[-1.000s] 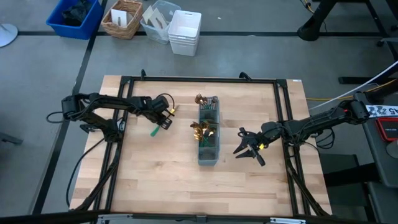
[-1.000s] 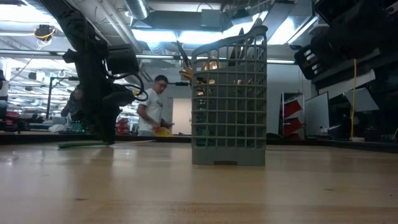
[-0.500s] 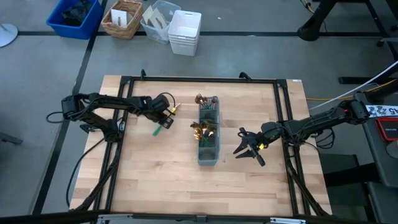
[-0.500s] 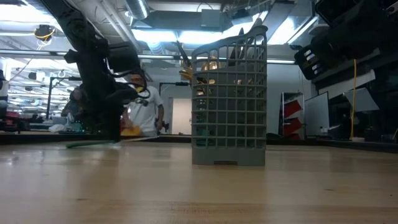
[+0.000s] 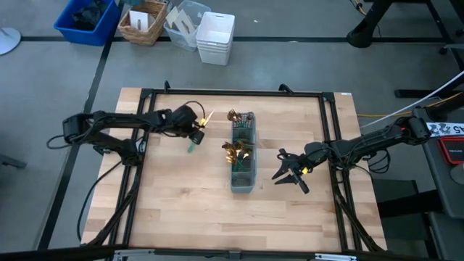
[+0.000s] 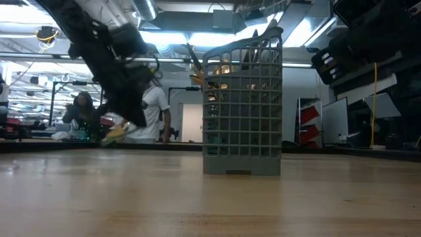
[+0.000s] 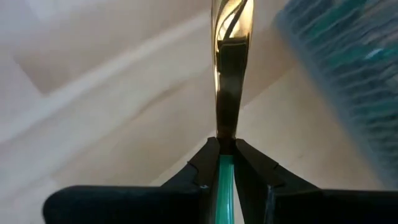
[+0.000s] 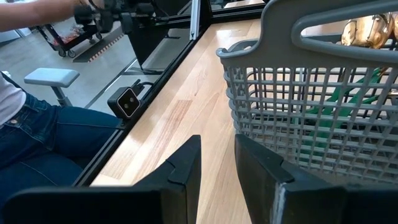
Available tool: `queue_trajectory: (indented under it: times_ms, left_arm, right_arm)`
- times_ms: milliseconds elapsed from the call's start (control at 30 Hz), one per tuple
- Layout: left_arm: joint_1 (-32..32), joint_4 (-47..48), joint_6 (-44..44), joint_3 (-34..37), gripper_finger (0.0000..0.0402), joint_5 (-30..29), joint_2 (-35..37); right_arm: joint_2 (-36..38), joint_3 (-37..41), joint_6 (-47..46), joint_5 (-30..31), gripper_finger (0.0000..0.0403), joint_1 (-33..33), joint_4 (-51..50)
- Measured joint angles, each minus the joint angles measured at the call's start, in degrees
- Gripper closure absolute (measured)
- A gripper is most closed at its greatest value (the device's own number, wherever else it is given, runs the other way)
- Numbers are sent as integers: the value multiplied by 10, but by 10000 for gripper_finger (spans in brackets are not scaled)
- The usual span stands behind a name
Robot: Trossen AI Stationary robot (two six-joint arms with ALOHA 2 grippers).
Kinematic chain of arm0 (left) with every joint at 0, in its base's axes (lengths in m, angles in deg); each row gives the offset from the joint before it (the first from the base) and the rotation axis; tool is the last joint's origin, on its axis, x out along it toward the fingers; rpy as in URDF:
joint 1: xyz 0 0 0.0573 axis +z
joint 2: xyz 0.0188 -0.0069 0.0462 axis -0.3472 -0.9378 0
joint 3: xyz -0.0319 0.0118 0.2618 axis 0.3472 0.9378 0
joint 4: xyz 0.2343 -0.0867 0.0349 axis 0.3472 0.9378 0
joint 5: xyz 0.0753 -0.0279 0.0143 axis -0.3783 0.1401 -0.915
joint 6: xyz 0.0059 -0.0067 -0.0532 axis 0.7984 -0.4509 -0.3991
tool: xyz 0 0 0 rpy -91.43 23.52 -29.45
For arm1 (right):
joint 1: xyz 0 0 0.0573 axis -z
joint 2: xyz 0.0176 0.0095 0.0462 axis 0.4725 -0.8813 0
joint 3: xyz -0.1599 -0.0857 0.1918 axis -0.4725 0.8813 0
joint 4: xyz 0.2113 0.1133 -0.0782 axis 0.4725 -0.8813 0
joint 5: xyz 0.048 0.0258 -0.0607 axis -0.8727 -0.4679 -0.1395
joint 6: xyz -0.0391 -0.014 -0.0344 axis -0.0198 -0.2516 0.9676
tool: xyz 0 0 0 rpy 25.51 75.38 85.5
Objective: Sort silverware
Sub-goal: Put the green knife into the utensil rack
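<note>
From above, the left tool (image 5: 196,127) hangs over the bench (image 5: 181,203) just left of the grey caddy (image 5: 243,156), pinching a piece of silverware (image 5: 197,132) whose green handle points down toward the wood and whose gold head points toward the caddy. More gold heads stand in the caddy's compartments. The right tool (image 5: 288,172) waits just right of the caddy, fingers spread.

At bench level, the left arm (image 6: 112,59) slants down in front of a person (image 6: 150,113) in the room behind, left of the caddy (image 6: 242,108).

The left wrist view shows the fingertips (image 7: 208,165) pressed on the green handle (image 7: 224,186), the gold blade (image 7: 231,56) extending forward.

The right wrist view shows spread fingers (image 8: 183,168) beside the caddy wall (image 8: 298,118).
</note>
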Motion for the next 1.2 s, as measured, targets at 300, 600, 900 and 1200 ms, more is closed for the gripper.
queue_trajectory:
  times_ms: [300,600,900,1200]
  left_arm:
    - [3,-104,-5,0,369,0,108]
    - [-30,-359,-6,0,369,-1,120]
    - [-78,-564,50,0,369,-30,43]
    - [-109,-737,158,-6,369,-31,-80]
  right_arm:
    - [0,0,0,0,303,0,1]
    - [0,0,0,0,303,0,1]
    - [0,0,10,0,303,0,1]
    - [0,0,10,0,303,0,2]
